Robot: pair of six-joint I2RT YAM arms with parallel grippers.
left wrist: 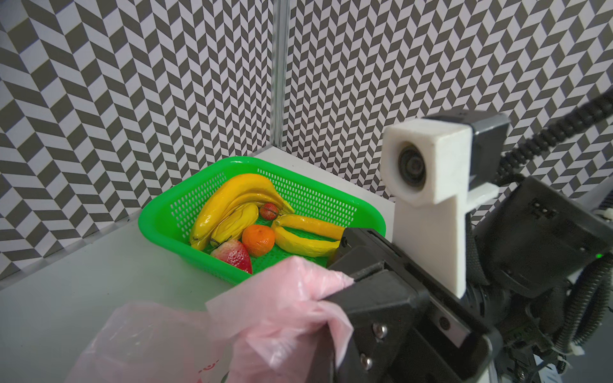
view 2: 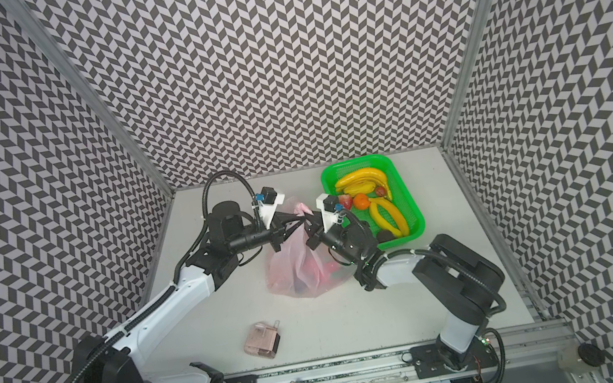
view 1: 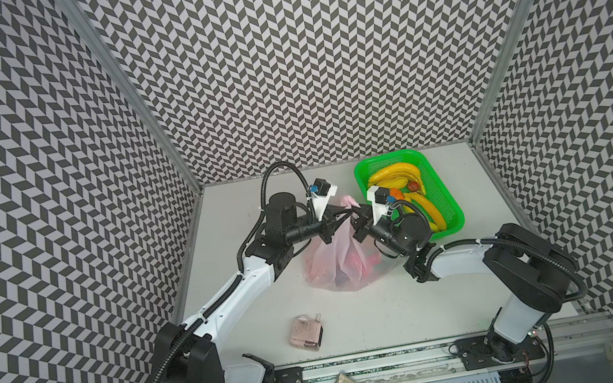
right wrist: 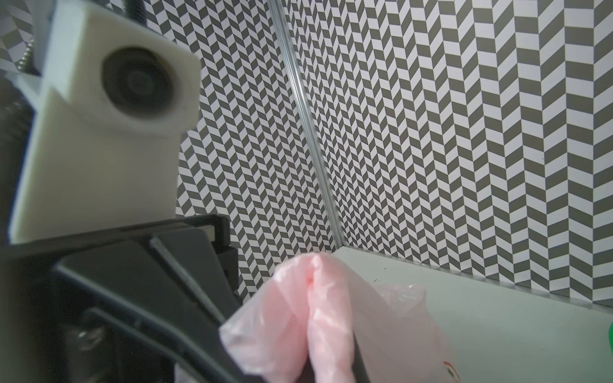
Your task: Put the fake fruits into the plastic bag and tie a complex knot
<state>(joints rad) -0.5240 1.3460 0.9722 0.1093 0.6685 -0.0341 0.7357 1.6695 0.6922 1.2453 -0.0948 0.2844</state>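
The pale pink plastic bag (view 1: pixel 332 268) (view 2: pixel 296 276) lies mid-table with reddish shapes showing through its film. Its handle film (left wrist: pixel 282 298) (right wrist: pixel 311 315) is gathered above it between both grippers. My left gripper (view 1: pixel 342 215) (view 2: pixel 298 219) and my right gripper (view 1: pixel 356 215) (view 2: pixel 308 222) meet tip to tip, each shut on that film. Whether the bunch holds a knot I cannot tell. Other fake fruits lie in the basket: yellow bananas (view 1: pixel 390 176) (left wrist: pixel 232 195), an orange (view 2: pixel 361 201) (left wrist: pixel 258 239), a strawberry (view 2: pixel 345 202) (left wrist: pixel 234 255) and a dark brown round one (view 2: pixel 384 235).
The green mesh basket (view 1: pixel 444 194) (view 2: pixel 404 193) (left wrist: pixel 232 162) stands at the back right, close behind my right wrist. A small pinkish clear box (view 1: pixel 305 334) (view 2: pixel 260 339) sits near the front. Patterned walls close in three sides.
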